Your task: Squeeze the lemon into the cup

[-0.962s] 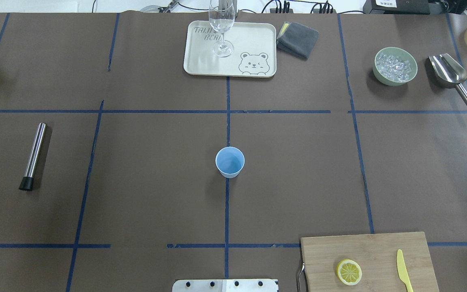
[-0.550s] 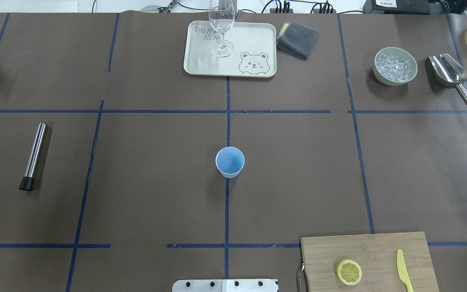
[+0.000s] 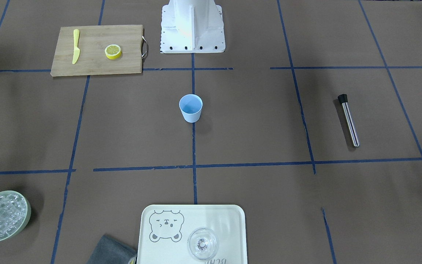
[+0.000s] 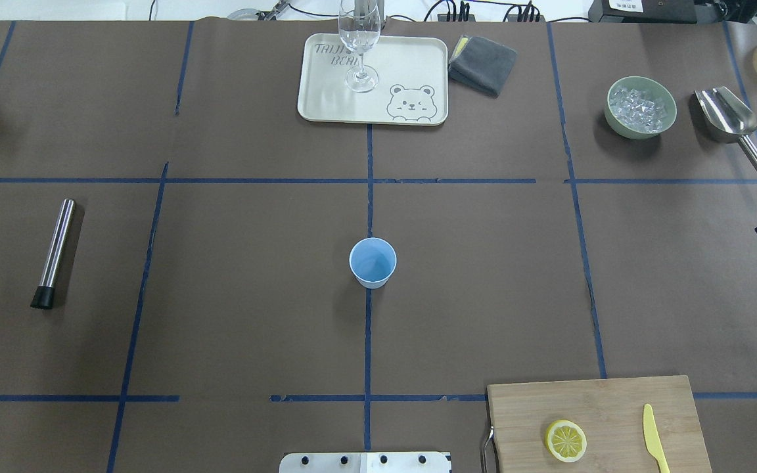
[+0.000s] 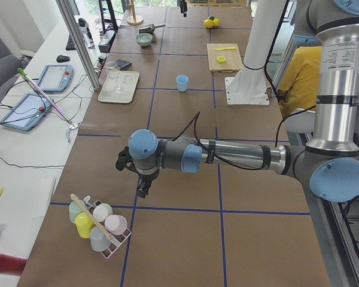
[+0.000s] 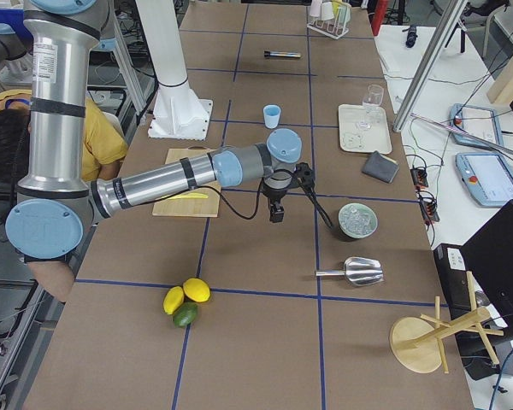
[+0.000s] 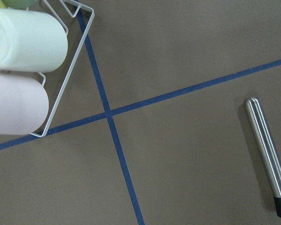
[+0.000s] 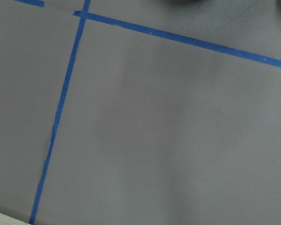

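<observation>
Brown table point(image 4: 253, 295) with a blue tape grid, an arm hovering at each end.
The cup point(image 4: 372, 262) stands mid-table and the lemon point(image 4: 565, 439) lies on the board point(image 4: 615, 401). Whether the left gripper point(image 5: 142, 190) or the right gripper point(image 6: 275, 213) is open is impossible to tell.

Dull brown paper over the table point(image 4: 253, 276), crossed by a blue tape grid. The cup point(image 4: 372, 261) is plain light blue. The lemon point(image 4: 565, 440) has a bright yellow rind and paler, segmented flesh. The knife point(image 4: 654, 439) is yellow (a shade paler than the rind). Cutting board point(image 4: 615, 397): light wood grain. Tray point(image 4: 326, 98): cream, with grey bear drawing and lettering. Bowl point(image 4: 639, 134): pale green. Cloth point(image 4: 483, 64): dark grey. Metal bar point(image 4: 56, 243): silver, black tip.
</observation>
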You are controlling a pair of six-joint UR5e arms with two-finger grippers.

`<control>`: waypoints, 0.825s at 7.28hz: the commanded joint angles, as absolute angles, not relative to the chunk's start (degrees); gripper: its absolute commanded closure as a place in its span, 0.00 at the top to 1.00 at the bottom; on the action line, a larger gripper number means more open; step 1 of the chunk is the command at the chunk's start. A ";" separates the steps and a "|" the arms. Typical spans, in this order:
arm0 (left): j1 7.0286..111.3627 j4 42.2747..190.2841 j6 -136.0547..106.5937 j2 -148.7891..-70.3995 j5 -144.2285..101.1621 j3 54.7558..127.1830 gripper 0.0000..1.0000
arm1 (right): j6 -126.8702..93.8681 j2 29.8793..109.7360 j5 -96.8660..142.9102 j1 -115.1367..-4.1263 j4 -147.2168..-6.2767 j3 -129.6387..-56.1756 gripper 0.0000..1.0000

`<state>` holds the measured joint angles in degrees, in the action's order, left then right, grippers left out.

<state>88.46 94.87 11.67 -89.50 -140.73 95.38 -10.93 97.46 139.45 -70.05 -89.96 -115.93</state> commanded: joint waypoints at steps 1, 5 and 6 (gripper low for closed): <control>87.89 97.54 11.52 -89.47 -140.71 95.54 1.00 | -30.28 100.35 133.21 -59.22 -73.59 -118.21 0.99; 87.71 97.56 11.34 -89.38 -140.71 95.54 1.00 | -71.36 100.37 109.17 -24.45 -67.06 -128.46 0.99; 87.45 97.56 11.25 -89.38 -140.71 95.54 1.00 | -78.07 100.28 103.33 -16.95 -67.58 -129.97 0.99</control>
